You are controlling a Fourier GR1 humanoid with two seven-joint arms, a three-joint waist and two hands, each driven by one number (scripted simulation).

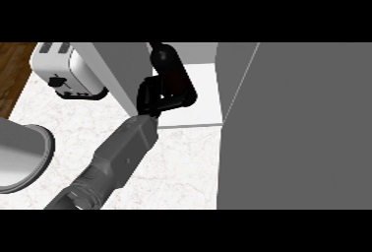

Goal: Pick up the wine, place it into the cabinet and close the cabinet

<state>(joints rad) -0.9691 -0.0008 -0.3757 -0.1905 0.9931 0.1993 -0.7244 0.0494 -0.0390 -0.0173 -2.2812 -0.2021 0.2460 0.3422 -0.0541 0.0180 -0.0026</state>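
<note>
The wine bottle (170, 66) is dark and leans with its neck toward the top of the head view. My left hand (151, 98) is shut on its lower part, fingers and thumb curled round it. The grey forearm comes in from the lower left. The bottle is held over the cabinet's white inner floor (200, 98), between a grey door panel (120, 69) on the left and a wide grey cabinet panel (298, 123) on the right. I cannot tell whether the bottle's base touches the cabinet floor. My right hand does not show.
A white toaster (65, 69) stands at the upper left on the marble counter (181, 162). A grey round vessel (22, 152) sits at the left edge. Wooden floor shows beyond the counter's upper left corner.
</note>
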